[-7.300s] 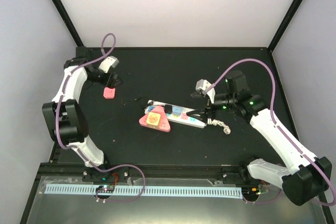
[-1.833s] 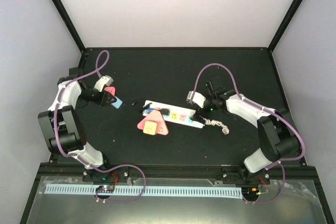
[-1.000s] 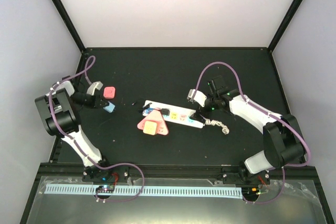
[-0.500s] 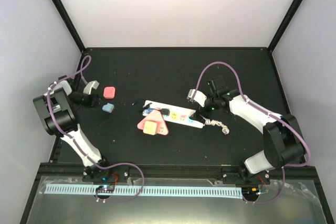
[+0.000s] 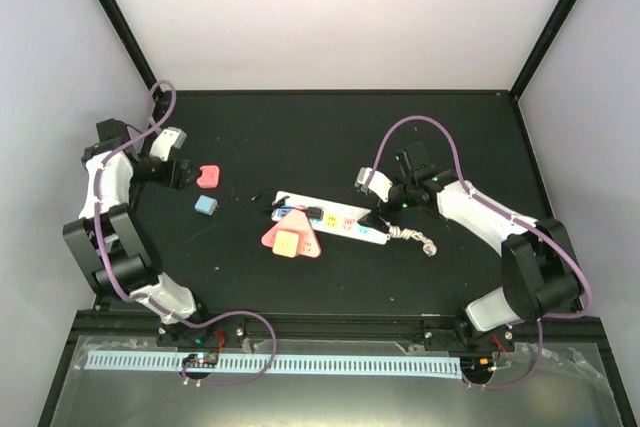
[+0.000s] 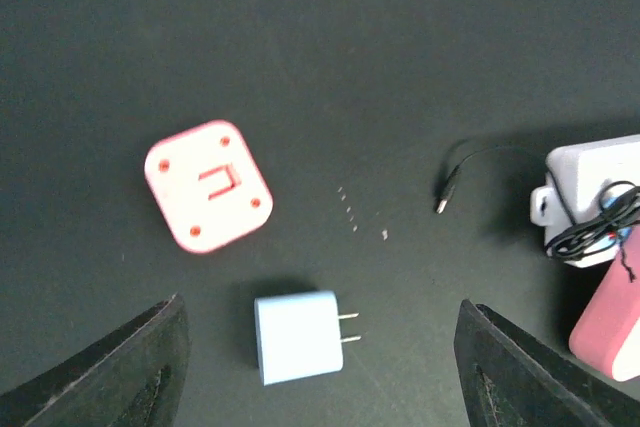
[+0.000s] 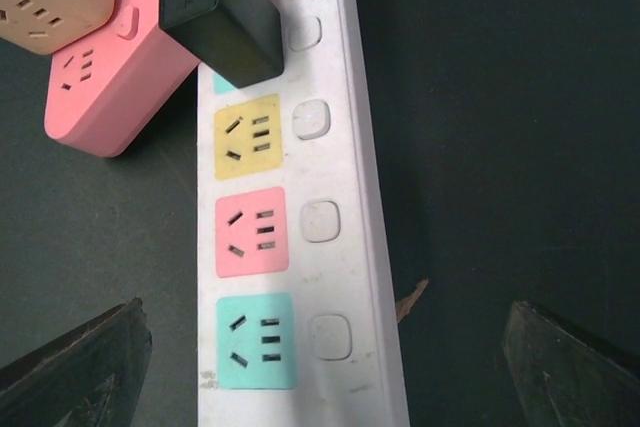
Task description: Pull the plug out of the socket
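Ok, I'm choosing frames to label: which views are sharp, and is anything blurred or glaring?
Top external: even light, no glare on the matte black table. Left wrist: light blue two-prong plug fairly sharp, the left gripper's fingers blurred in the corners. Right wrist: long white power strip crisp, right gripper's fingers soft.

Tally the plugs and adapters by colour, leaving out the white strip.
Pink: 2, square adapter and triangular adapter
Blue: 1, loose plug
Black: 1, charger block on the power strip
Yellow-orange: 1, adapter on the triangular one
Total: 5
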